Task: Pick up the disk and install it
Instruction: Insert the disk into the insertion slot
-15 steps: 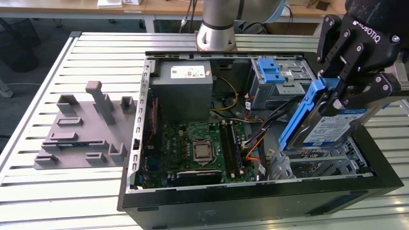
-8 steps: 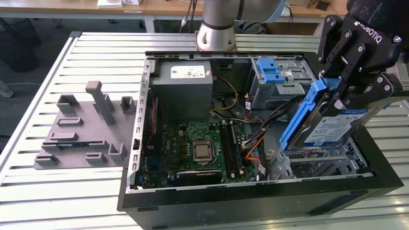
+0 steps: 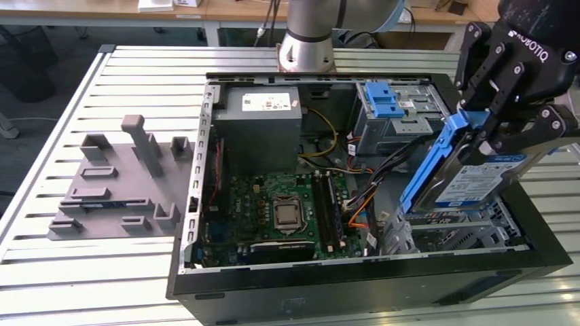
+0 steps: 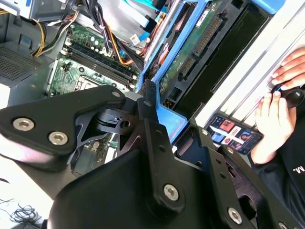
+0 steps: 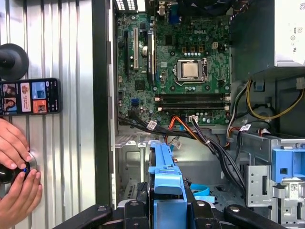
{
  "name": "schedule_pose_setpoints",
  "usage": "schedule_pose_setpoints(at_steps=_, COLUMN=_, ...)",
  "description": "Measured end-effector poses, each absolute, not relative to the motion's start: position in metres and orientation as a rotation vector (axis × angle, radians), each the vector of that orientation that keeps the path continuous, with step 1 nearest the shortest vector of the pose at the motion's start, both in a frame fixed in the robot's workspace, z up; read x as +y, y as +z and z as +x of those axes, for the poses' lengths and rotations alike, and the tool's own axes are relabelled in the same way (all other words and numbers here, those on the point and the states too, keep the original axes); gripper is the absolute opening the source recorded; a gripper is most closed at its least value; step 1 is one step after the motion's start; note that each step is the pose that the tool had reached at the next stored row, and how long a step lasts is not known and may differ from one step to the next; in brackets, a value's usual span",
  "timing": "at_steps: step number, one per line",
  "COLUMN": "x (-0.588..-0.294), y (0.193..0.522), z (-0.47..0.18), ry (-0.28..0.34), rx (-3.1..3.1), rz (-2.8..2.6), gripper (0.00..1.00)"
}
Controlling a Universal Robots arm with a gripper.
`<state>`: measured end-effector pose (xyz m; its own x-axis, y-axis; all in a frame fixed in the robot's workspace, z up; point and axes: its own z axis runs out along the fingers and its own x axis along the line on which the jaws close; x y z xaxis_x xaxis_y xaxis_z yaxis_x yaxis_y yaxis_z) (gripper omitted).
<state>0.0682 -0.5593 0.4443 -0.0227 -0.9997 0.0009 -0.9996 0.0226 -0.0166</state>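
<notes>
The disk (image 3: 473,182) is a silver-grey drive with a blue-and-white label, framed by blue rails (image 3: 433,163). My gripper (image 3: 496,132) is shut on it and holds it tilted on edge, in the air, over the open computer case (image 3: 363,280) at the exterior view's right. In the second wrist view the disk (image 4: 190,52) shows its green circuit side and connector edge past my black fingers (image 4: 145,107). In the first wrist view its blue rail (image 5: 164,174) runs between the fingers, above the case's drive-bay area.
Inside the case lie a motherboard (image 3: 281,210), a grey power supply box (image 3: 263,125), loose cables (image 3: 363,197) and a drive cage with a blue latch (image 3: 385,102). A grey fixture (image 3: 118,183) sits on the slatted table. A person's hands (image 5: 14,164) and a phone (image 5: 31,97) are beside the case.
</notes>
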Motion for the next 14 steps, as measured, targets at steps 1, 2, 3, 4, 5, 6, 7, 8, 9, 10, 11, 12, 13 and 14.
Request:
schedule_pose_setpoints(at_steps=1, x=-0.5593, y=0.4442, z=0.0688, ry=-0.02, rx=2.239, rz=-2.188, gripper=0.36)
schedule_pose_setpoints(at_steps=2, x=-0.5593, y=0.4441, z=0.0694, ry=-0.02, rx=2.239, rz=-2.188, gripper=0.36)
schedule_pose_setpoints(at_steps=3, x=-0.5593, y=0.4439, z=0.0698, ry=-0.019, rx=2.239, rz=-2.188, gripper=0.36)
schedule_pose_setpoints(at_steps=4, x=-0.5593, y=0.4436, z=0.0702, ry=-0.019, rx=2.239, rz=-2.188, gripper=0.36)
schedule_pose_setpoints(at_steps=5, x=-0.5593, y=0.4433, z=0.0706, ry=-0.019, rx=2.238, rz=-2.188, gripper=0.36)
schedule_pose_setpoints(at_steps=6, x=-0.5593, y=0.4431, z=0.071, ry=-0.019, rx=2.239, rz=-2.188, gripper=0.36)
schedule_pose_setpoints(at_steps=7, x=-0.5593, y=0.4429, z=0.0714, ry=-0.02, rx=2.239, rz=-2.188, gripper=0.36)
schedule_pose_setpoints(at_steps=8, x=-0.5593, y=0.4426, z=0.0716, ry=-0.02, rx=2.239, rz=-2.188, gripper=0.36)
schedule_pose_setpoints(at_steps=9, x=-0.5595, y=0.4423, z=0.0717, ry=-0.02, rx=2.239, rz=-2.188, gripper=0.36)
schedule_pose_setpoints(at_steps=10, x=-0.5597, y=0.442, z=0.0718, ry=-0.019, rx=2.239, rz=-2.188, gripper=0.36)
schedule_pose_setpoints(at_steps=11, x=-0.56, y=0.4416, z=0.0719, ry=-0.019, rx=2.238, rz=-2.188, gripper=0.36)
schedule_pose_setpoints(at_steps=12, x=-0.5603, y=0.4414, z=0.0719, ry=-0.019, rx=2.239, rz=-2.188, gripper=0.36)
schedule_pose_setpoints(at_steps=13, x=-0.5606, y=0.441, z=0.0719, ry=-0.019, rx=2.239, rz=-2.188, gripper=0.36)
schedule_pose_setpoints(at_steps=14, x=-0.5609, y=0.4407, z=0.072, ry=-0.019, rx=2.238, rz=-2.188, gripper=0.36)
